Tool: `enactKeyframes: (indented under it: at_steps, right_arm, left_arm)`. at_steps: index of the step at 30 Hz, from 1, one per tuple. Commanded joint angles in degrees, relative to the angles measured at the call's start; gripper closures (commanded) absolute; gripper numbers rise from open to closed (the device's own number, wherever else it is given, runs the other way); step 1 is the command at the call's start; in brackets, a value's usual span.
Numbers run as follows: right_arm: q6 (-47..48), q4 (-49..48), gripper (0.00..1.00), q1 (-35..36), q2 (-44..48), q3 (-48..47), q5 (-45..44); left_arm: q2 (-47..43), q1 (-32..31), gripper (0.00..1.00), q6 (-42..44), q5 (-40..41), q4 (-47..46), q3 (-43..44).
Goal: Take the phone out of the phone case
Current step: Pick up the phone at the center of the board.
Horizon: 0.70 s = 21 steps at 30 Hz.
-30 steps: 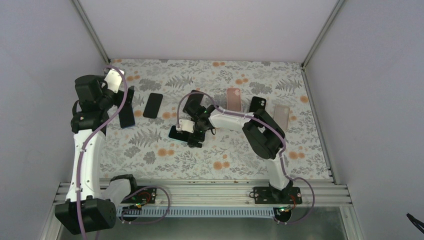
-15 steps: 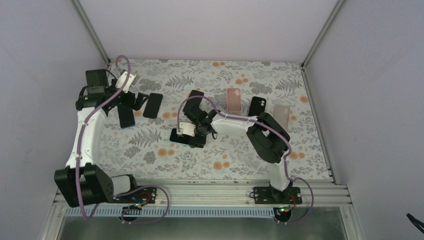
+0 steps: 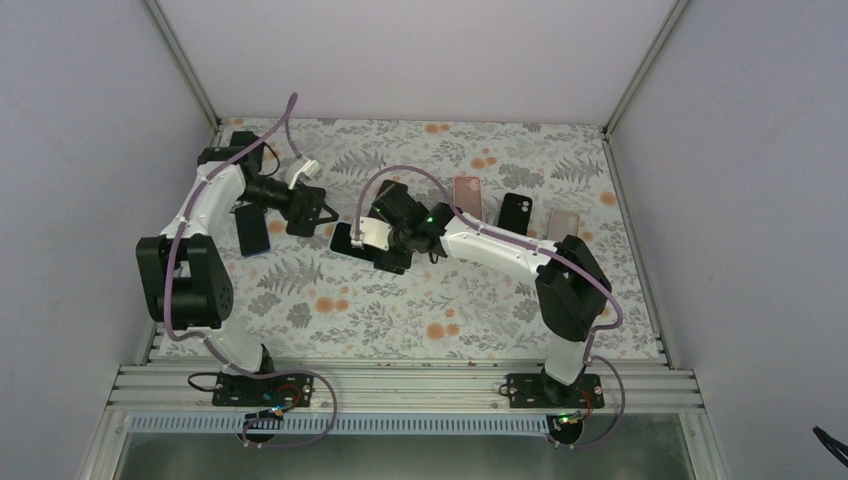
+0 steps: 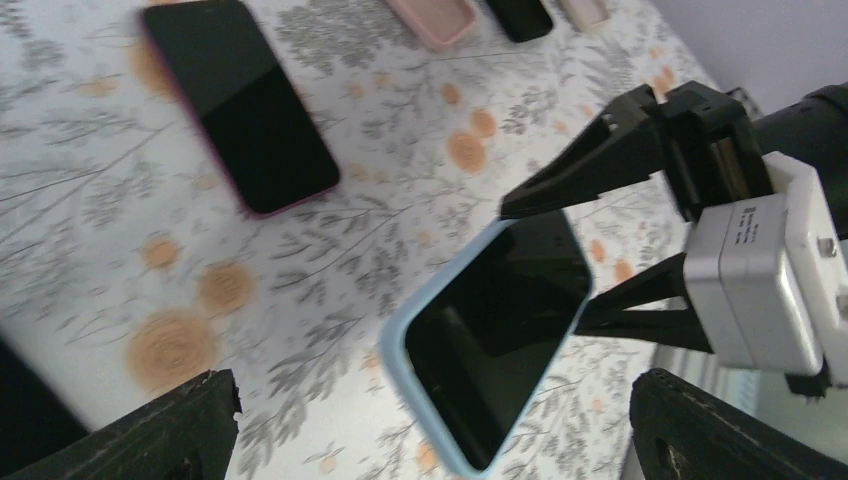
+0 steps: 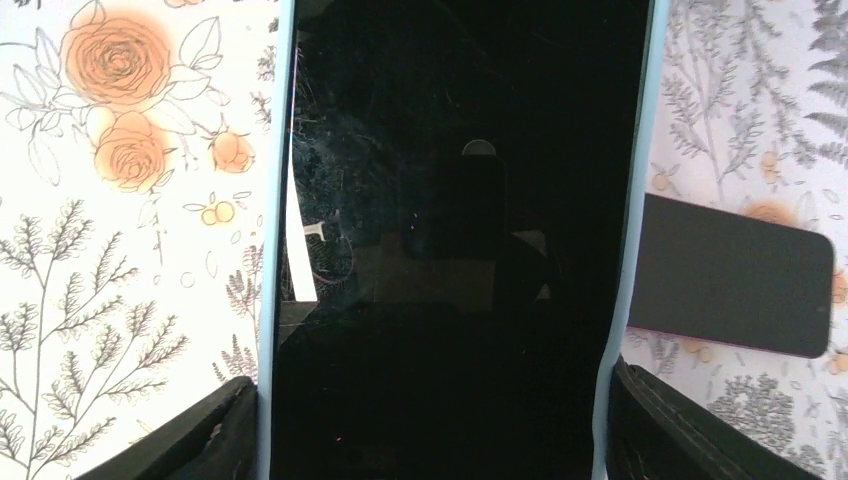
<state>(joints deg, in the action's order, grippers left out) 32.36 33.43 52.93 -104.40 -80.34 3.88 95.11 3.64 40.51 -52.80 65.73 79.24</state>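
Note:
A black phone [image 5: 460, 200] in a light blue phone case [image 5: 277, 200] sits across my right gripper [image 5: 430, 420], which is shut on its two long edges. In the top view the phone [image 3: 347, 240] is near the table's middle, just left of the right gripper [image 3: 372, 246]. The left wrist view shows the cased phone [image 4: 495, 335] tilted above the mat, with the right gripper's fingers [image 4: 600, 165] on its sides. My left gripper [image 4: 435, 400] is open, and its fingers [image 4: 150, 430] are still short of the phone's free end. The left gripper [image 3: 318, 212] hangs just left of the phone.
A second black phone with a magenta rim [image 4: 240, 105] lies on the flowered mat close by. Another dark phone [image 3: 252, 230] lies at the left. A pink case [image 3: 466, 198], a black case [image 3: 515, 212] and a pale case [image 3: 563, 228] lie at the back right.
The right gripper has closed on the phone and carried it up. The left arm has swung right, bringing its open gripper near the phone.

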Motion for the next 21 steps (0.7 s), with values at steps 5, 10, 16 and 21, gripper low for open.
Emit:
enactKeyframes:
  at_steps: [5, 10, 16, 21]
  right_arm:
    - [-1.6, -2.6, 0.41, 0.6, 1.1, -4.6, -3.3]
    - [-1.1, -3.8, 0.41, 0.6, 2.6, -4.8, -3.7]
    - [-0.4, -4.4, 0.42, 0.6, 3.0, -5.9, -3.9]
    - [0.1, -4.4, 0.42, 0.6, 2.6, -8.1, -4.2]
  left_arm:
    - [4.0, -2.7, 0.12, 2.9, -8.7, 5.7, 4.6]
    - [4.5, -2.7, 0.12, 1.0, -6.8, 3.7, 3.5]
    - [4.7, -2.8, 0.11, -1.6, -5.2, 1.0, 2.9]
    - [4.9, -3.0, 0.1, -2.4, -4.1, -0.4, 1.6]
